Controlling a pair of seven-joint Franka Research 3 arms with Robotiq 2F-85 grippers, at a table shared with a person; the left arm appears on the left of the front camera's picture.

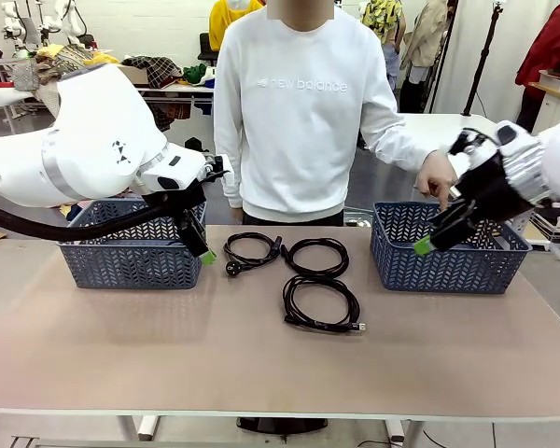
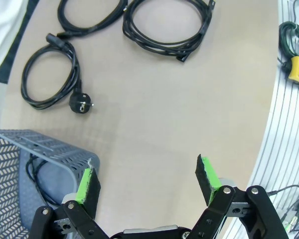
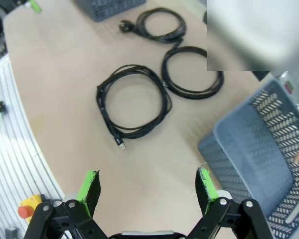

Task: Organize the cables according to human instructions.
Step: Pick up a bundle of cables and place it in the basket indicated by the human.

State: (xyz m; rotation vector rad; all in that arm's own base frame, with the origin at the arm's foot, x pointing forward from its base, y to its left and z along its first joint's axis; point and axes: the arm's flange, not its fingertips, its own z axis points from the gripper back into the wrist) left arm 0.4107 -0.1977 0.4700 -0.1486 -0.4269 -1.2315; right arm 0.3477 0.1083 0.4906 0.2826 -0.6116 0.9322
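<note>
At the left, the left hand [image 2: 147, 174] hangs wide open with nothing in it. One of its fingers sits just over the near corner of the left basket [image 1: 121, 261], where what looks like one black cord [image 2: 34, 172] already lies. Between the baskets, three coiled cables rest on the counter [image 1: 121, 355]. The plug-ended loop [image 1: 228, 250] is farthest left, the second loop [image 1: 345, 259] is just beside it, and the third loop [image 1: 287, 303] lies nearer the robot, close under the second. At the right, the right hand [image 3: 147, 184] is equally spread and empty, poised before the near left corner of the right basket [image 1: 448, 271]. The person's hand [image 1: 437, 177] reaches down at that basket's far rim, seemingly pointing into it.

My reading is that the sorting is at the instruction stage, with no loop on the counter gripped yet. The next move probably calls for one hand to drop onto a loop's cord, pinch it and carry it over a rim. Which loop is meant I cannot tell. Bare counter lies around the loops and toward the near edge, so coming down should be easy. The basket walls and the person's fingers are what must be cleared.
</note>
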